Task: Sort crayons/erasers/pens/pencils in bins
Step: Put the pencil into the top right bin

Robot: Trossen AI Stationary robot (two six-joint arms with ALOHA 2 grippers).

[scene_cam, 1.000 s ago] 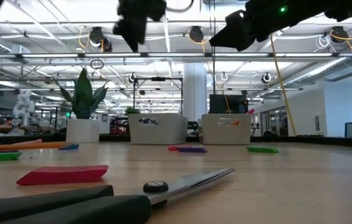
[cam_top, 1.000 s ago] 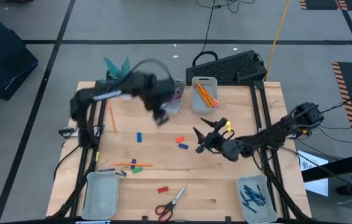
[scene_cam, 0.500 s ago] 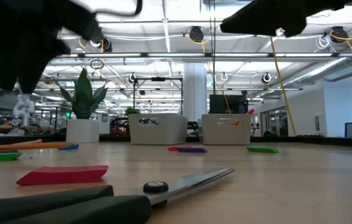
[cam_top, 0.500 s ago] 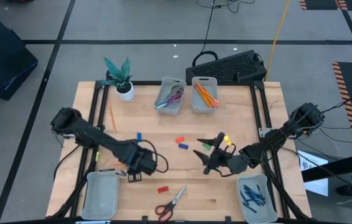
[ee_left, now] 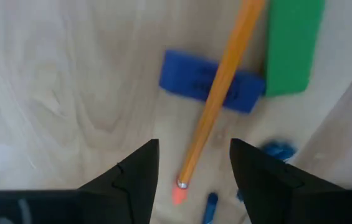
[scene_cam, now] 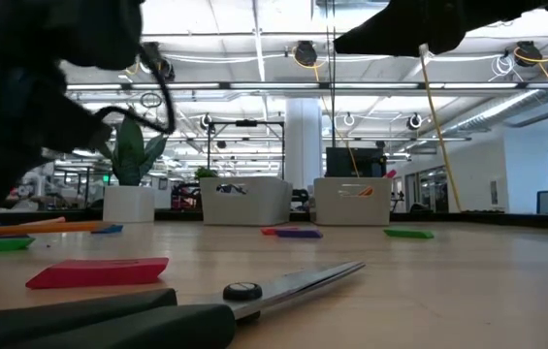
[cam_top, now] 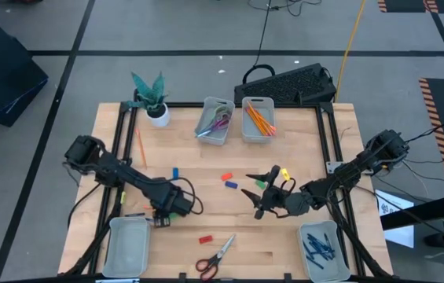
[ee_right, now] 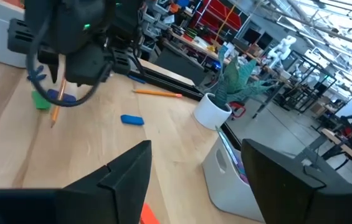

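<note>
An orange pencil lies on the table across a blue eraser, with a green eraser beside them. My left gripper is open low over the near left of the table. Its fingers stand on either side of the pencil's pink end and are not touching it. My right gripper hovers open over the table's middle, above a green eraser. Two bins stand at the far edge, and two sit at the near corners.
Loose on the table lie red erasers, blue erasers, scissors and another pencil. A potted plant stands at the far left. A black case lies beyond the far edge.
My left gripper has swept from the far bins toward the table's near left and come down over the pencil by the green eraser. My right gripper has moved a little toward the near edge.
</note>
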